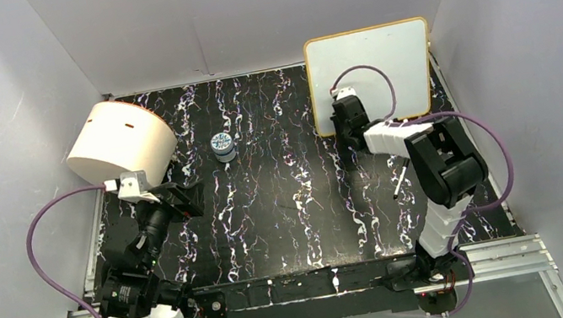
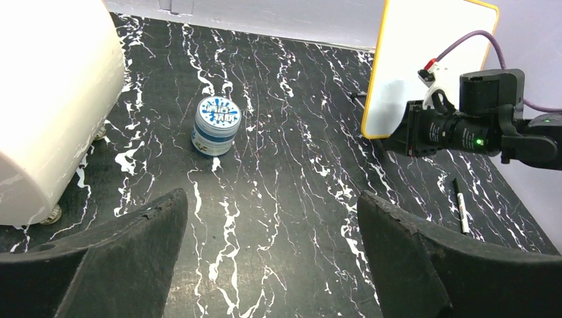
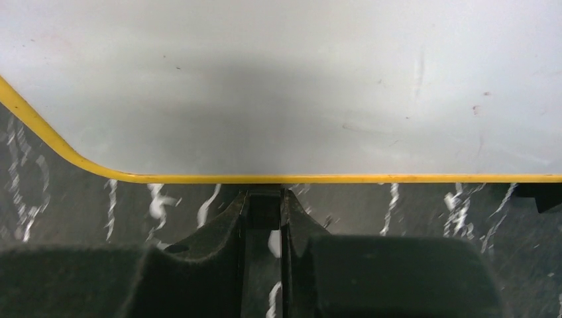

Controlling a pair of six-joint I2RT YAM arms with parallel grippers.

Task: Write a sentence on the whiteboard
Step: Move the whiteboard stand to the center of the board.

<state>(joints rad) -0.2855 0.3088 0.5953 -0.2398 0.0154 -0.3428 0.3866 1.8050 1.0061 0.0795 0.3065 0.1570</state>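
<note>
As the right hand (image 3: 265,196) pinches its foot (image 3: 265,212), the whiteboard (image 3: 278,86) stands beyond.

Top camera: fixed, high behind the arm bases, looking down and forward. Far enough to take in the whole table (image 1: 286,209).

Left wrist camera: low over the table's left side, facing across toward the far right. Left gripper (image 2: 272,199) along the bottom edge. Middle distance.

Right wrist camera: close up against the board (image 3: 278,86), facing its lower rim. Right gripper (image 3: 265,205) at the bottom.

Top and left wrist share cylinder (image 1: 122,141), tin (image 1: 222,146), pen (image 2: 460,205), right arm (image 1: 431,152). All three share the board's lower left corner.
</note>
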